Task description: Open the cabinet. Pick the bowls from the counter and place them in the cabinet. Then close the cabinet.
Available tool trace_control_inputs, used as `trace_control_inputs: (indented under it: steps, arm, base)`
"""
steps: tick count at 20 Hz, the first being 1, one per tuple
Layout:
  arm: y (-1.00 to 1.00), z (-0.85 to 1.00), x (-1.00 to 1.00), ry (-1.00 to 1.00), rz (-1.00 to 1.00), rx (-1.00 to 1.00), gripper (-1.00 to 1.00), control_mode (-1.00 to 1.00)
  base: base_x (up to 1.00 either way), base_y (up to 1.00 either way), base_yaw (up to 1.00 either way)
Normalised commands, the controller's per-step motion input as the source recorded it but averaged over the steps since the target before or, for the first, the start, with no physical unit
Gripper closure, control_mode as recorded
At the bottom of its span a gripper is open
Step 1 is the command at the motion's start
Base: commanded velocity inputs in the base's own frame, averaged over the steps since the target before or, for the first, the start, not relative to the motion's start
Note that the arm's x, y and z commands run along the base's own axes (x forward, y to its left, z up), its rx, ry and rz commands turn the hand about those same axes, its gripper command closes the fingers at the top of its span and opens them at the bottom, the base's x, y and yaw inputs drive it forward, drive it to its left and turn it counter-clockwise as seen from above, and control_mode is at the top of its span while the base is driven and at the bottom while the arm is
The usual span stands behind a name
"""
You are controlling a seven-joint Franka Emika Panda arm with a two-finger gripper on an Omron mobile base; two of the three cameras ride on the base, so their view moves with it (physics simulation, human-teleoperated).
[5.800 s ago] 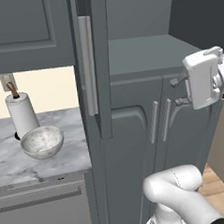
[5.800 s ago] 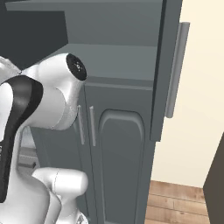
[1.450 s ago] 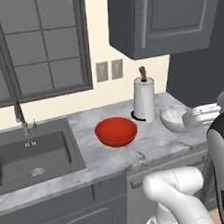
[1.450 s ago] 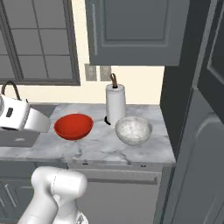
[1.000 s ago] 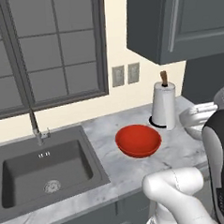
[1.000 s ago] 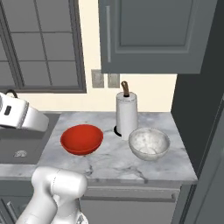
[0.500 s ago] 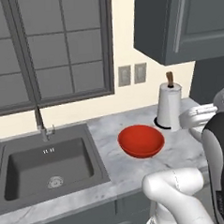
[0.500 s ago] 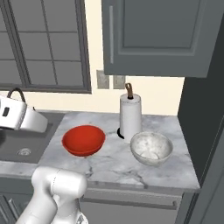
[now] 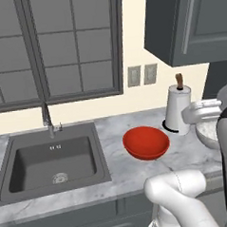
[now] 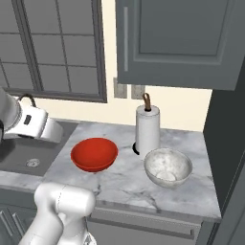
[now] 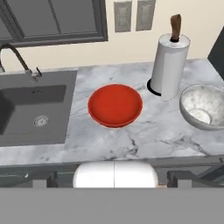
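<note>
Now 2 bowls, red bowl [image 11: 115, 105] and marbled bowl [image 11: 204, 106], sit on the counter [image 11: 157, 131]; claw [image 11: 114, 178] wide open, empty.

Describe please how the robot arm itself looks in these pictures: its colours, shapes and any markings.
The arm has smooth, rounded glossy white shells, like thick bent tubes. A dark band with small pale lettering runs down the link at the right edge of the left base view. In the right base view, the blocky white hand carries a small dark mark. The fingers are small, dark and squarish.

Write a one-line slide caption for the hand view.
Red bowl and marbled bowl flank a paper-towel roll on the marble counter, right of the sink.
</note>
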Motion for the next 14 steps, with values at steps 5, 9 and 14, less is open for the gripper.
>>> trace_control_inputs:
  steps: [5,9,14]
  arm:
    - [-0.08,-0.26,0.31,0.0,0.06,0.12,-1.0,-1.0]
    - [0.0,-0.4,0.17,0.18,-0.39,0.0,-1.0,-1.0]
    - [-0.01,-0.22,0.0,0.28,-0.54,0.07,-1.0,-1.0]
  base:
    - [0.0,0.0,0.0]
    - [0.0,0.0,0.0]
    - [0.0,0.0,0.0]
